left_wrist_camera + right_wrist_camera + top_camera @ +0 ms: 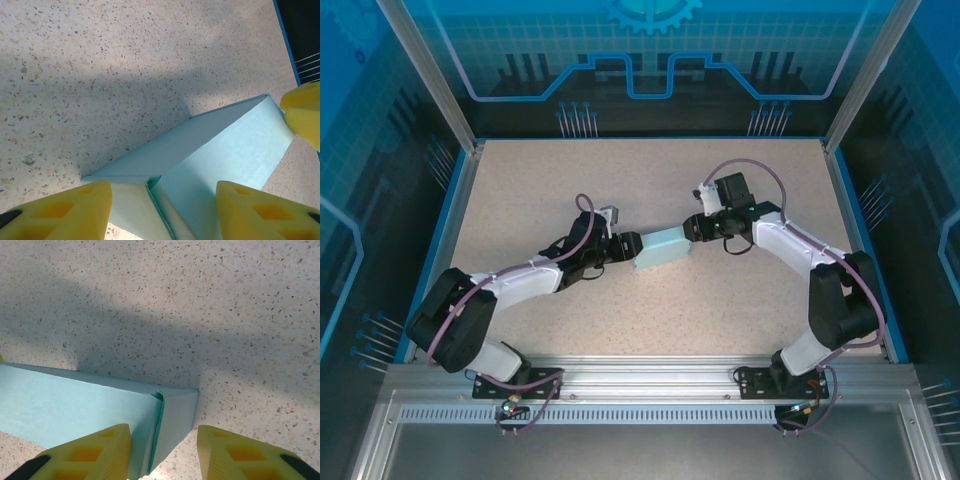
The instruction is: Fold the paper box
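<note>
The light blue-teal paper box (660, 247) lies on the speckled table as a small closed rectangular box between both grippers. My left gripper (632, 245) is at its left end and stands open. In the left wrist view its yellow fingers (75, 210) straddle the box (225, 150), whose tucked end flap shows a seam between them. My right gripper (692, 228) is at the box's right end, also open. In the right wrist view the box (75, 400) ends between the yellow fingers (240, 450), its end flap edge slightly raised. One right gripper finger (302, 112) shows past the box's far corner.
The speckled beige table (570, 180) is bounded by a blue rim (448, 230) on the left, right and far sides. An aluminium frame (640, 375) runs along the near edge, where both arm bases are bolted.
</note>
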Robot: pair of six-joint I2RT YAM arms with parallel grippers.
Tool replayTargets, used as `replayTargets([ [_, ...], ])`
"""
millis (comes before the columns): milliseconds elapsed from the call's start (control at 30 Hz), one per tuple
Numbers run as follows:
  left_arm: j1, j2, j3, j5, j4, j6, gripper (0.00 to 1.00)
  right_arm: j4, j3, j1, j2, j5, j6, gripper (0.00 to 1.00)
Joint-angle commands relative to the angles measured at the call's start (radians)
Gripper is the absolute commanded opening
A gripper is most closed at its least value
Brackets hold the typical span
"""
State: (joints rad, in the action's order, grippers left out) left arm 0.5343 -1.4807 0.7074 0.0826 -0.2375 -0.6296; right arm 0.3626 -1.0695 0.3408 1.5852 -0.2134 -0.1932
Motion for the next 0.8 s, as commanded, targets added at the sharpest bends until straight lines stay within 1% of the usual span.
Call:
replayTargets([
  [0,0.006,-0.038,-0.063,-0.030,0.082,-0.012,0.57,0.075,0.072,-0.008,0.021,0.003,-0.014,0.39],
  [267,0.005,-0.054,-0.098,-0.020,0.041,-0.053,0.45,0.032,0.133,-0.008,0.030,-0.012,-0.035,0.37],
  [433,0.005,-0.089,-0.110,-0.023,-0.018,-0.075,0.39,0.018,0.130,-0.009,0.026,-0.015,-0.042,0.36],
  [633,-0.023,-0.156,-0.005,-0.018,-0.028,-0.033,0.36,-0.031,0.080,-0.011,0.028,-0.039,-0.075,0.35],
  [767,-0.046,-0.178,0.069,-0.010,-0.010,-0.002,0.37,-0.051,0.062,-0.020,0.033,-0.056,-0.090,0.35],
])
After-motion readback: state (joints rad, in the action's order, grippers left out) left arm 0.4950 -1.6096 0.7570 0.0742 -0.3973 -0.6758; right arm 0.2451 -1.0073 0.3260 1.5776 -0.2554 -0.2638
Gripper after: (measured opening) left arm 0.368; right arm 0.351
